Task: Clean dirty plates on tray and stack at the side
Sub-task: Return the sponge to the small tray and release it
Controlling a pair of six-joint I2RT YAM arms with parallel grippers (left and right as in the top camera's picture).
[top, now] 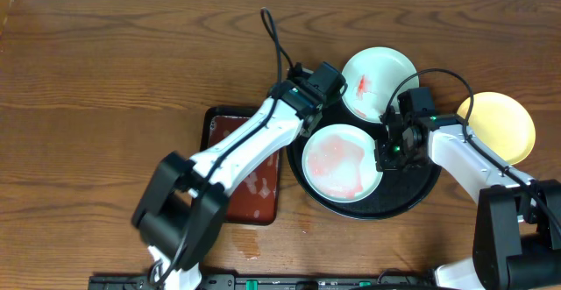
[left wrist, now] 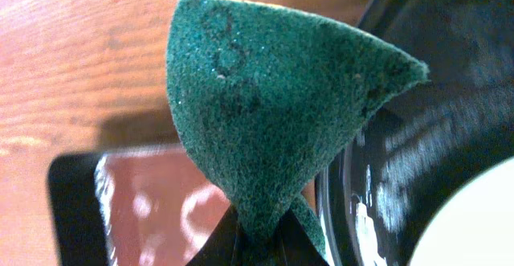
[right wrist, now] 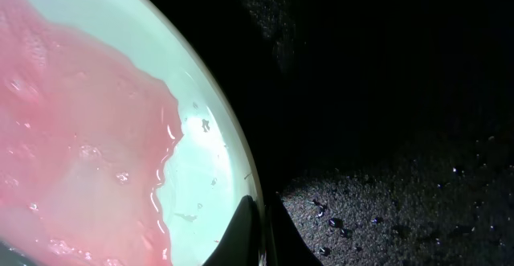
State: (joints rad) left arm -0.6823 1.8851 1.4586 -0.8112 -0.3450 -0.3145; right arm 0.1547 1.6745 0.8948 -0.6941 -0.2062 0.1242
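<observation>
On the black round tray (top: 412, 189) lies a pale mint plate (top: 340, 161) covered with a wet pink smear (right wrist: 72, 121). My right gripper (right wrist: 261, 218) is shut on this plate's right rim, one finger inside and one outside, seen from overhead at the plate's right edge (top: 387, 154). My left gripper (left wrist: 261, 246) is shut on a folded green scouring sponge (left wrist: 273, 97), held up over the tray's left rim (left wrist: 345, 202). A second mint plate (top: 379, 81) with a red smear sits at the tray's far edge. A pale yellow plate (top: 498, 125) rests on the table to the right.
A rectangular reddish-brown tray (top: 250, 180) with wet patches lies just left of the black tray, under my left arm. Water drops dot the black tray's floor (right wrist: 337, 222). Bare wooden table (top: 105, 80) spreads to the left and back.
</observation>
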